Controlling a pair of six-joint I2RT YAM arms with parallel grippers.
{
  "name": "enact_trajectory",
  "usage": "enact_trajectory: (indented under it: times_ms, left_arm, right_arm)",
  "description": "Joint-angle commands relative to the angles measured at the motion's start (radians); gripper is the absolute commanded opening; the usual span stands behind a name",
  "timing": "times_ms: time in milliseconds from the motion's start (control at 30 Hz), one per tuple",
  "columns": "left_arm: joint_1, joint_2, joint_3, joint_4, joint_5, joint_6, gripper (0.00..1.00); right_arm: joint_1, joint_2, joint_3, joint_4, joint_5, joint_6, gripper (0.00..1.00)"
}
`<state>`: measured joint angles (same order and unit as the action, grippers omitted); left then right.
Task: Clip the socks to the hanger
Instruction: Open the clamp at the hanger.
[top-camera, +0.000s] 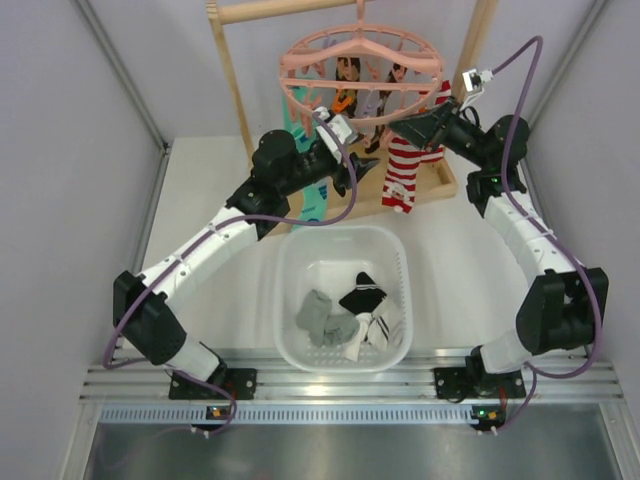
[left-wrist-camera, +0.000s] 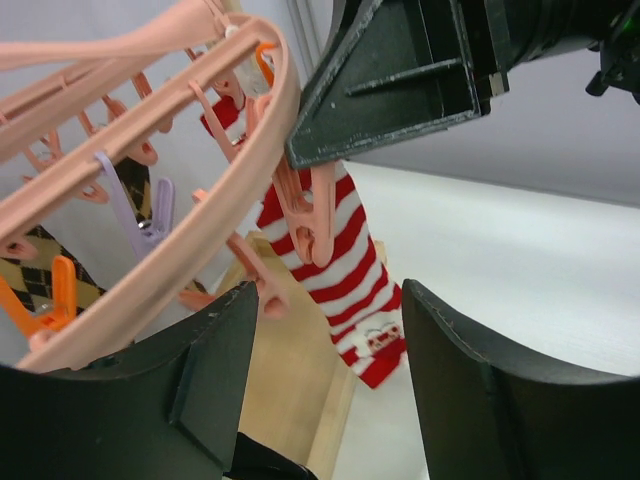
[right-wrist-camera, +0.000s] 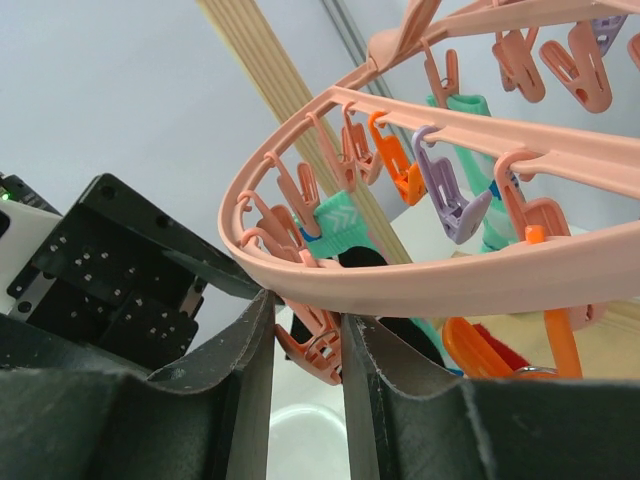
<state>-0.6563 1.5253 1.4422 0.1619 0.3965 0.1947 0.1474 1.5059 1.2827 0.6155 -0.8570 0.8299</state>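
The socks (top-camera: 362, 293), black, grey and white-striped, are lying in a white basket (top-camera: 340, 233). They are well apart from both pincers, on the arm-base side, and neither pincer is holding one. Farther out, the left gripper (left-wrist-camera: 330, 300) is standing wide open with nothing between its fingers, just beside and below the outer ring of the hanger (right-wrist-camera: 450, 280). The right gripper (right-wrist-camera: 308, 312) is facing it from the opposite side, its jaws standing narrow and pinching a pink clip peg (right-wrist-camera: 312, 350) that is dangling from that ring. Beyond the left gripper's open fingers, a red-and-white striped sock (left-wrist-camera: 345, 265) is hanging from the hanger. Farthest from both pincers, the wooden rack (top-camera: 232, 85) is standing behind the hanger.
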Motion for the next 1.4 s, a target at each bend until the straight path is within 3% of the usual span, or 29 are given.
enact_trajectory:
  times_ms: [0, 333, 567, 800, 1067, 1367]
  left_arm:
    - [-0.005, 0.018, 0.017, 0.165, 0.019, 0.015, 0.65]
    - [-0.026, 0.076, 0.021, 0.286, 0.035, 0.069, 0.64]
    - [-0.043, 0.133, 0.049, 0.326, -0.074, 0.086, 0.64]
    - [-0.092, 0.104, -0.029, 0.406, -0.068, 0.160, 0.59]
    - [-0.111, 0.164, 0.043, 0.404, -0.298, 0.206, 0.53]
    - [-0.126, 0.203, 0.072, 0.396, -0.383, 0.242, 0.53]
  right_arm:
    - [0.004, -0.053, 0.017, -0.020, 0.022, -0.031, 0.00]
    - [0.015, -0.070, 0.017, -0.072, 0.052, -0.045, 0.00]
    - [0.021, -0.070, 0.018, -0.082, 0.075, -0.026, 0.00]
    - [0.030, -0.069, 0.033, -0.112, 0.115, -0.025, 0.00]
    - [0.037, -0.081, 0.040, -0.171, 0.142, -0.038, 0.00]
    - [0.046, -0.088, 0.041, -0.189, 0.164, -0.038, 0.00]
